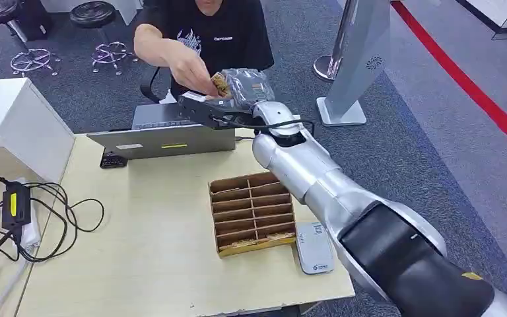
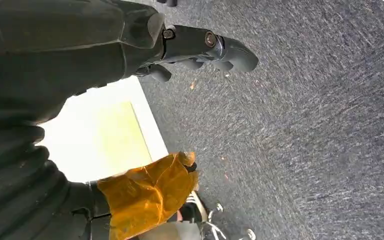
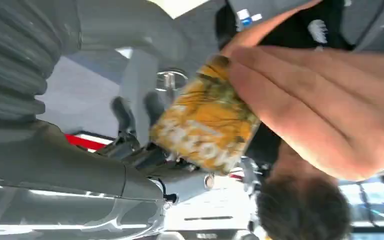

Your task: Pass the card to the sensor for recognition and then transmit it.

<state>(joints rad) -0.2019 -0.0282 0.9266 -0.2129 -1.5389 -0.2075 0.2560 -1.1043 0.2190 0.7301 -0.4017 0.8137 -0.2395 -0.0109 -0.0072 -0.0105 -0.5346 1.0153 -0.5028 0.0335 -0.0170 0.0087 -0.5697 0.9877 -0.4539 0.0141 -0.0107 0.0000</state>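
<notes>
Handover underway: the right hand reaches out past the worktop, near the yellow card in the person's hand (sensor step judged done). Left hand hangs, fingers curled, holding nothing.

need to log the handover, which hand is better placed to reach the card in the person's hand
Right. The right hand is stretched over the laptop near the card, which the person's hand holds. The left hand hangs over carpet.
</notes>
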